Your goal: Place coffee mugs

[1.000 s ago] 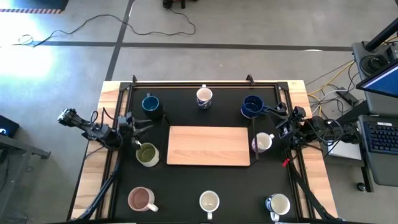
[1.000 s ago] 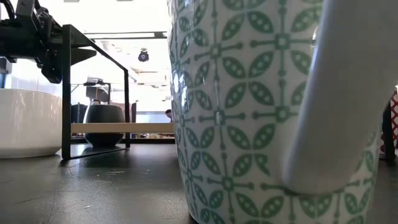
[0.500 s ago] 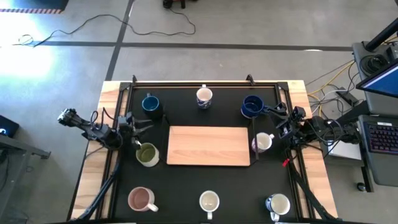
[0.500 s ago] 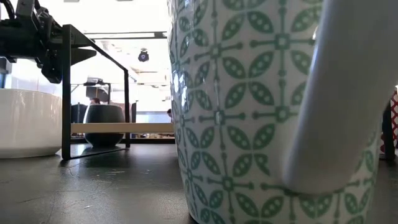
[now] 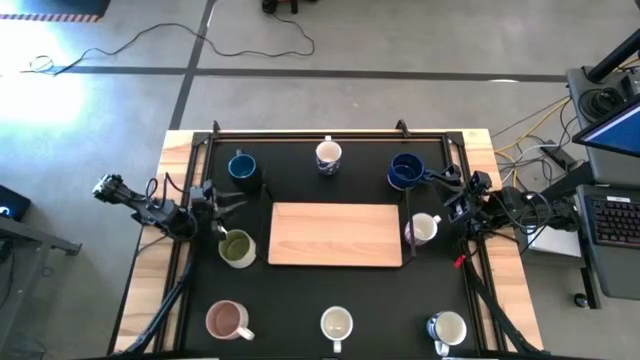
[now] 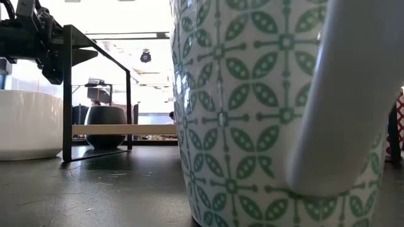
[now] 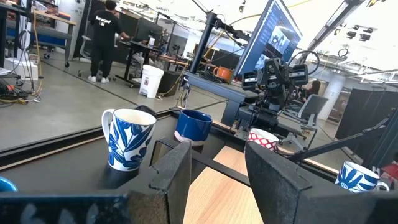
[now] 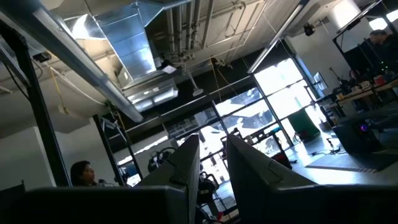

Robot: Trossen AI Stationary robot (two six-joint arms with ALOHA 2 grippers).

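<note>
**Evidently, eight stiff, breakable mugs ring the board**

High view: coffee mugs [image 5: 240,248] circle the wooden board [image 5: 335,234].

Left wrist view: left gripper [image 7: 217,163] gapes, empty.

Right wrist view: right gripper [image 8: 212,163] half-parted, empty.

Glazed, slippery; pinch the rim or handle.

The left arm reaches in from the bench's left edge, lying low and roughly level, its wrist pointing toward the middle. The left gripper [image 5: 228,204] holds nothing, and its two dark fingers [image 7: 171,177] stand apart. The right arm comes in from the right edge, and the right gripper [image 5: 447,180] is tilted upward, its jaws narrowly parted and empty [image 8: 211,165].
</note>
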